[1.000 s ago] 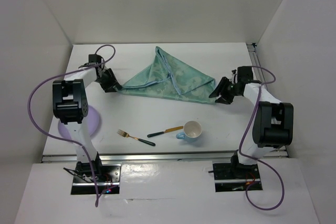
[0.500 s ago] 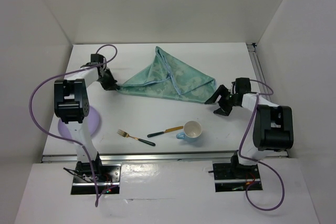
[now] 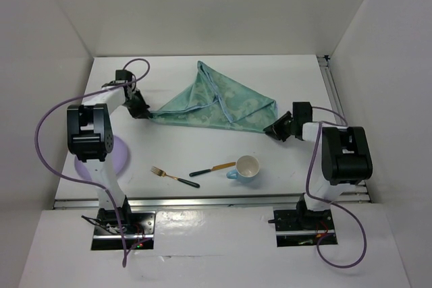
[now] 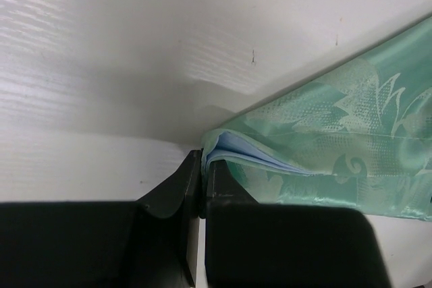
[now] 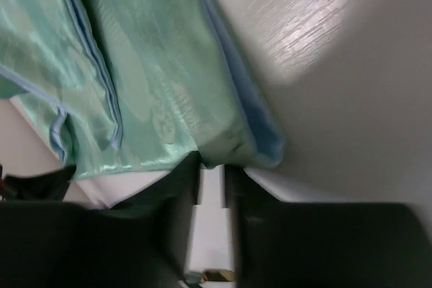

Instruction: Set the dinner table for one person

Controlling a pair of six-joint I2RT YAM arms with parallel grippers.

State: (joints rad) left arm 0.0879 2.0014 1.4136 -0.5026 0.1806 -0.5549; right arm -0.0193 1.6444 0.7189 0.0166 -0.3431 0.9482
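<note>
While left gripper [image 3: 148, 113] clamps mat [image 3: 223, 107] corner | right gripper [image 3: 268, 131] seemingly likewise | dinner table [image 3: 196, 145] beneath

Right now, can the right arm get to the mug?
Not as is, probably: the right gripper is shut on the cloth at its corner and would have to let go first. The mug sits near it, toward the arm bases, with only bare table between.
</note>
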